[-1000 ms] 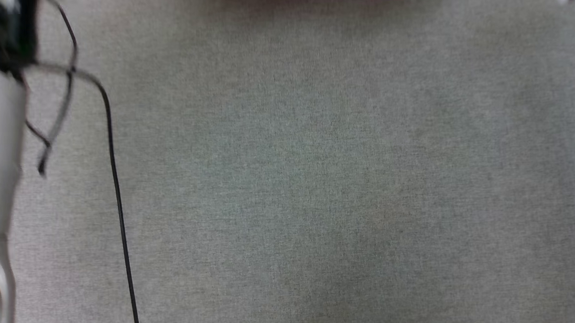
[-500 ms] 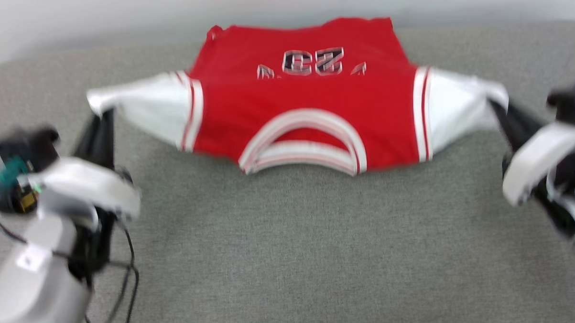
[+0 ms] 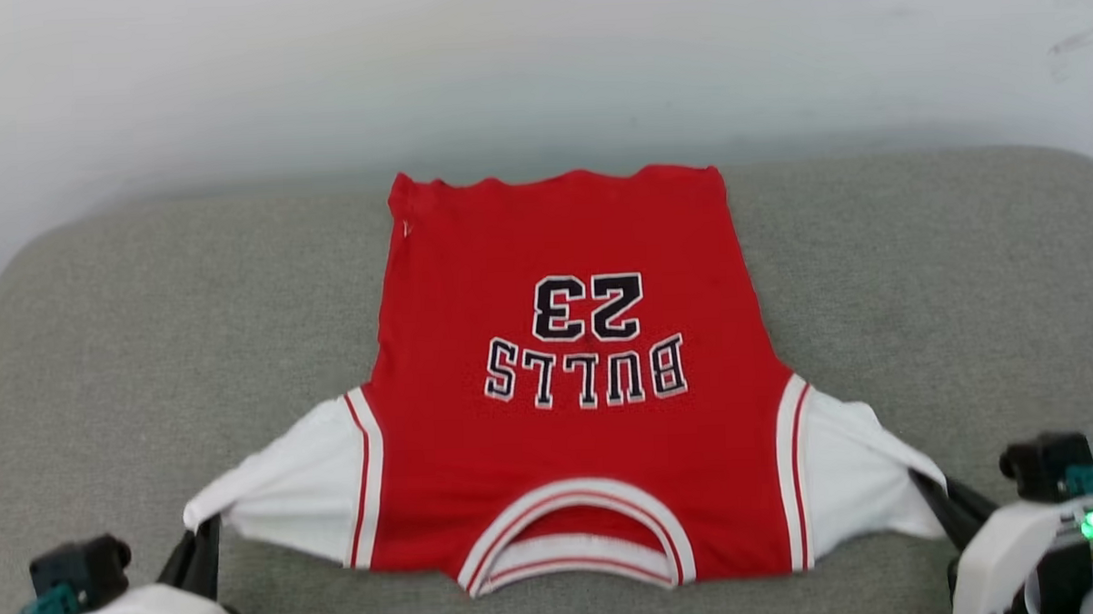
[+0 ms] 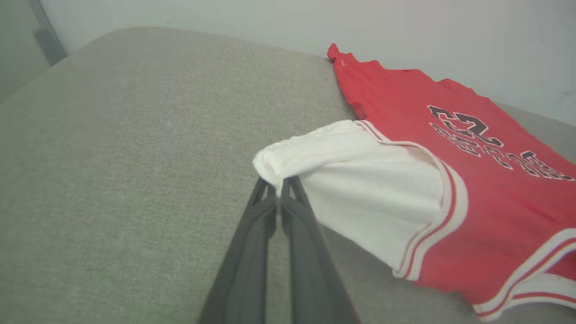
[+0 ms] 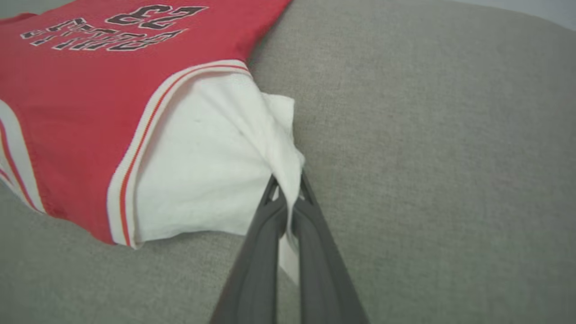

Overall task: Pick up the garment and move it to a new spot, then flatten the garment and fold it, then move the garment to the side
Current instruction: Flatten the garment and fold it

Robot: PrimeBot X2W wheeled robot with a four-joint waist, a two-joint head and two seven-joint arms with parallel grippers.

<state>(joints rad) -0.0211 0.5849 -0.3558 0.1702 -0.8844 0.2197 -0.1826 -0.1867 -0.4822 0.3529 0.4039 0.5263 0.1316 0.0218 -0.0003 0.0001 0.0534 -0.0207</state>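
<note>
Your left gripper [image 4: 279, 194] and right gripper [image 5: 288, 193] each pinch the garment [image 3: 568, 406] at a sleeve end. It's soft, light, limp. Take it by the hems, since thin cloth may slip.

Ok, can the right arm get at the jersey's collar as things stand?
Probably not yet: the right tool is shut on the jersey's white sleeve. Once released, the collar lies close, uncovered.

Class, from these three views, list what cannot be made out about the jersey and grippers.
- Head view: the left gripper's and right gripper's fingertips, hidden under the white sleeves.
- All views: the garment's underside, facing the grey cushion.
- Right wrist view: the garment's hem, cut off by the upper edge.
</note>
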